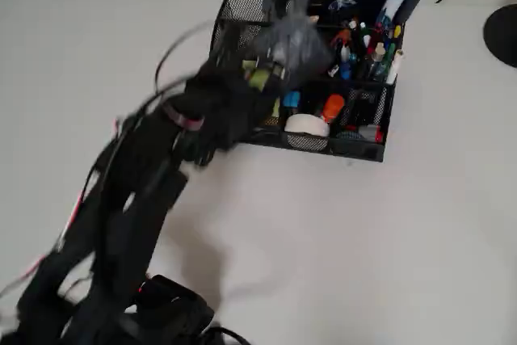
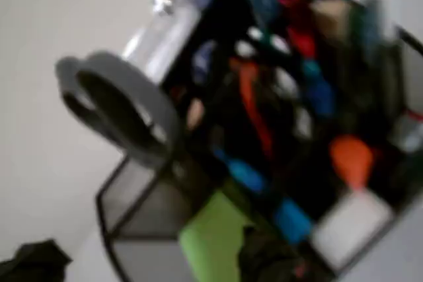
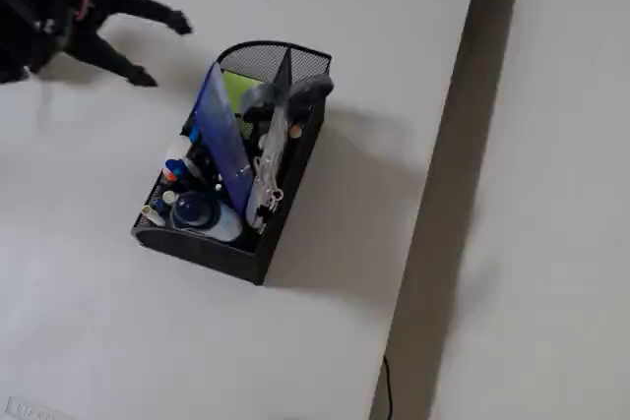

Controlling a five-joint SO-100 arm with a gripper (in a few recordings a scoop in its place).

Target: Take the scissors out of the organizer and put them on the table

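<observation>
Where they stand in the organizer point(image 3: 285, 61), the scissors point(image 3: 285, 95) show grey loops.

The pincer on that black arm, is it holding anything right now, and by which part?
Nothing is held. In the fixed view the pincer stands open beside the organizer, touching nothing. The scissors sit in the organizer, handle loops up.
</observation>
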